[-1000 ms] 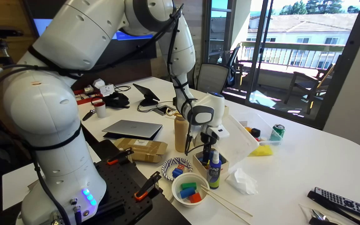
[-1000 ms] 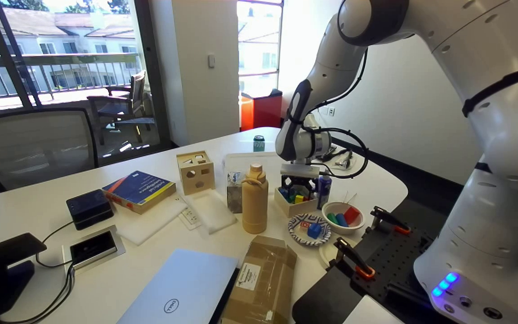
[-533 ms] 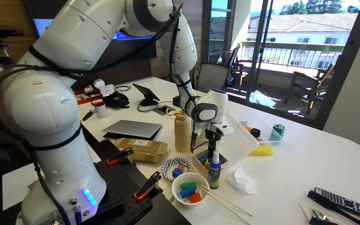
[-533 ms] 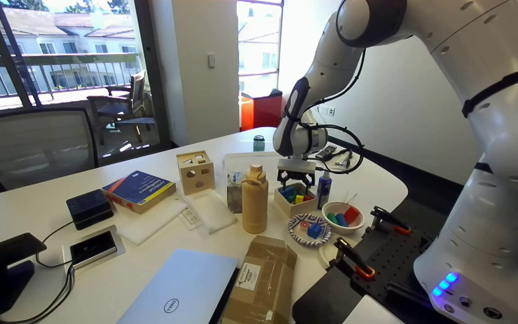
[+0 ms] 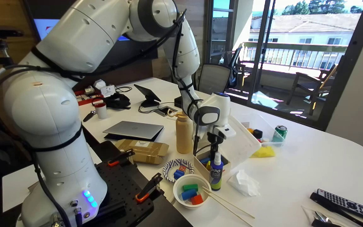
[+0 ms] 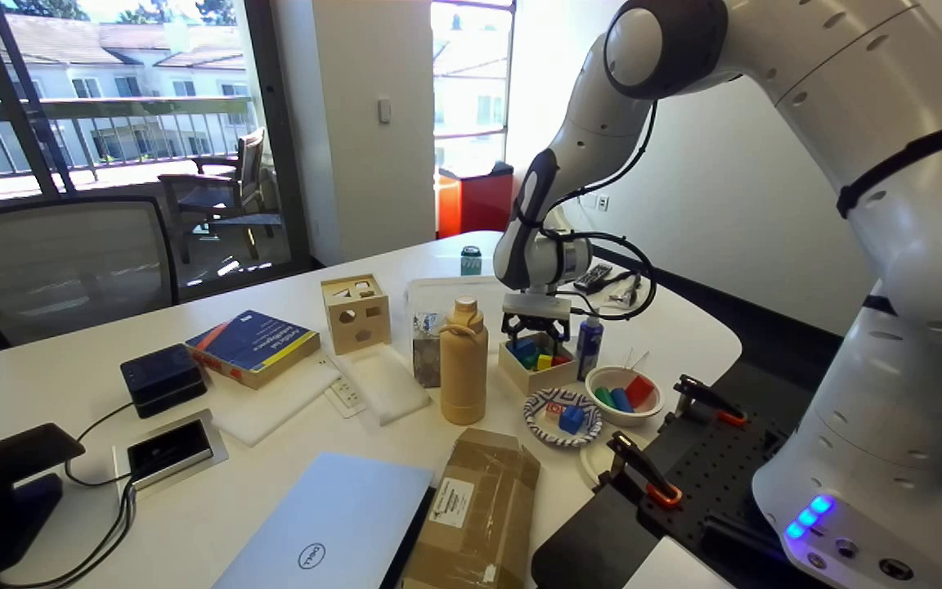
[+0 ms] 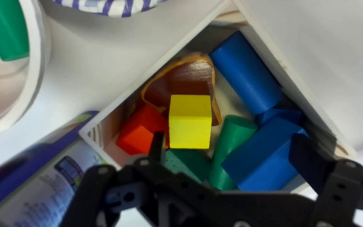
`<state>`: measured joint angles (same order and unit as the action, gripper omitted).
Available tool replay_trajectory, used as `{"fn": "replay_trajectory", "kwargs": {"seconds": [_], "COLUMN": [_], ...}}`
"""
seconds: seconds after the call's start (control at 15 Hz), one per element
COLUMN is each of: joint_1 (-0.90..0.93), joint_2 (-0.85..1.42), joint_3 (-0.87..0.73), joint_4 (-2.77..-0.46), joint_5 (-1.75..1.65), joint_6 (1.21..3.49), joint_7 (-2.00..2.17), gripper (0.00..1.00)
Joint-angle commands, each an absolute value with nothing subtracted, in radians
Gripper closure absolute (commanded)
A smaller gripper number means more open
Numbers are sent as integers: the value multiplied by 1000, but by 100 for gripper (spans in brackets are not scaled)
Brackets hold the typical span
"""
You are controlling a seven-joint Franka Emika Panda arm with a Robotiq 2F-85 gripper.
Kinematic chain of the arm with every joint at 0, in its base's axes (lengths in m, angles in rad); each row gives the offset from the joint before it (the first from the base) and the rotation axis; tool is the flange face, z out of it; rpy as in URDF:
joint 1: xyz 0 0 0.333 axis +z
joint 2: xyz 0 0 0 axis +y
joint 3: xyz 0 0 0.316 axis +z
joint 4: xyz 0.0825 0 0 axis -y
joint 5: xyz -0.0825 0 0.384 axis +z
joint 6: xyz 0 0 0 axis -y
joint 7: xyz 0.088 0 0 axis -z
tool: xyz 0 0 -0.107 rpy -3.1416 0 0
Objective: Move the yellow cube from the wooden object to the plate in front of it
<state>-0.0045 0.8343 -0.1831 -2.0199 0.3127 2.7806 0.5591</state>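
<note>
- Two fingers point(image 7: 158, 146) of the claw point(image 7: 228, 142) stand spread apart, gripping nothing; the step seems to be lining up for the grasp.
- Next, it seems, the claw must shift sideways to centre the cube point(image 7: 190, 121), then go down and close.
- The wrist view shows the cube slightly up the picture from the fingers' line, close to the picture-left one and well apart from the other; its depth below them cannot be told.
- It sits in the box point(image 6: 553, 376), just beside a red block point(image 7: 142, 129) that could crowd a finger.
- Farthest, the plate point(image 6: 536, 429), near the box, bears a blue block point(image 6: 571, 420) yet seems to leave room.
</note>
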Motion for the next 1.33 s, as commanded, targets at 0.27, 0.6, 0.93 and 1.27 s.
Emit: {"fn": "replay_trajectory", "kwargs": {"seconds": [0.27,0.6,0.93,1.27], "joint_1": [-2,-4,-17,-21], "joint_2": [818,784,747,718], "joint_3": [-168,-162,-146,-138], "joint_4": [-2041,-2100,-2178,-2242], "joint_5": [337,370,420,452], "joint_6": [2767,2833,2914,2985], "joint_7": [575,573,560,557], "gripper": [0,0,0,0]}}
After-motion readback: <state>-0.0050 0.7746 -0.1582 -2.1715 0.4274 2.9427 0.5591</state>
